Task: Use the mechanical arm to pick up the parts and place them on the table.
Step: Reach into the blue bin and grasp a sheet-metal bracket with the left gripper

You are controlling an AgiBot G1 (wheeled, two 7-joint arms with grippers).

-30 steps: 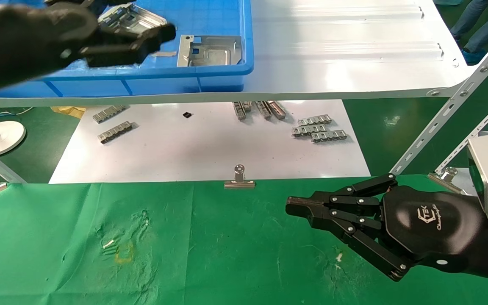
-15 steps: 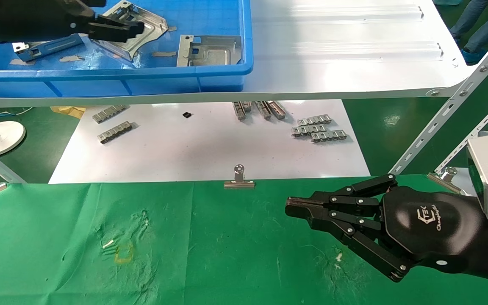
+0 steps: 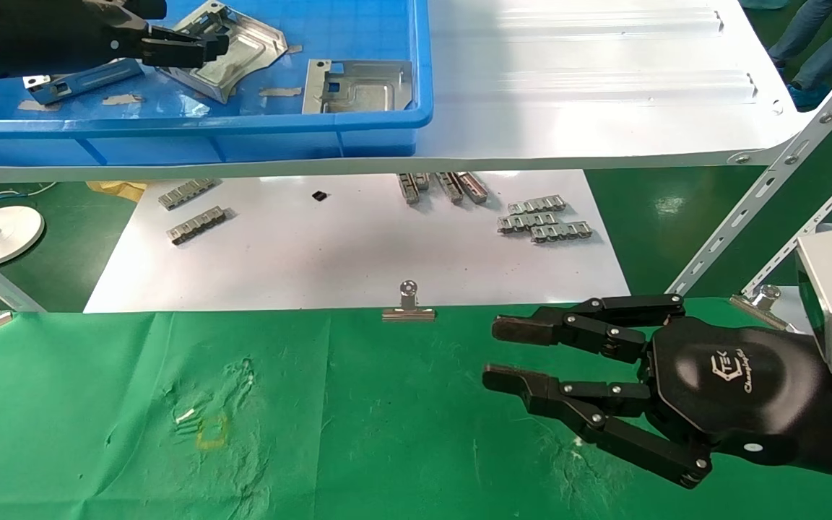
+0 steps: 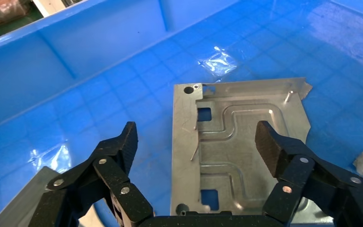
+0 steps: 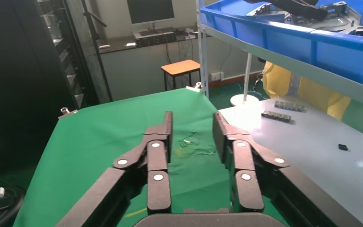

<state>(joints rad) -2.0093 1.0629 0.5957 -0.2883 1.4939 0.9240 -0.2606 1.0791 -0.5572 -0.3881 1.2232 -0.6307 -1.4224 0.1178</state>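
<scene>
blue bin (image 3: 380, 130), binder clip (image 3: 407, 306), linked strips (image 3: 544, 222)

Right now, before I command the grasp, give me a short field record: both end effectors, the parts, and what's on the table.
left end effector: open, inside the blue bin on the white shelf, fingers either side of a part
targeted part: flat silvery plate lying on the bin floor, not yet gripped
other part: lies in the bin's right corner
right end effector: open, empty, over the green table
parts on table: none
binder clip: on the table's far edge
</scene>
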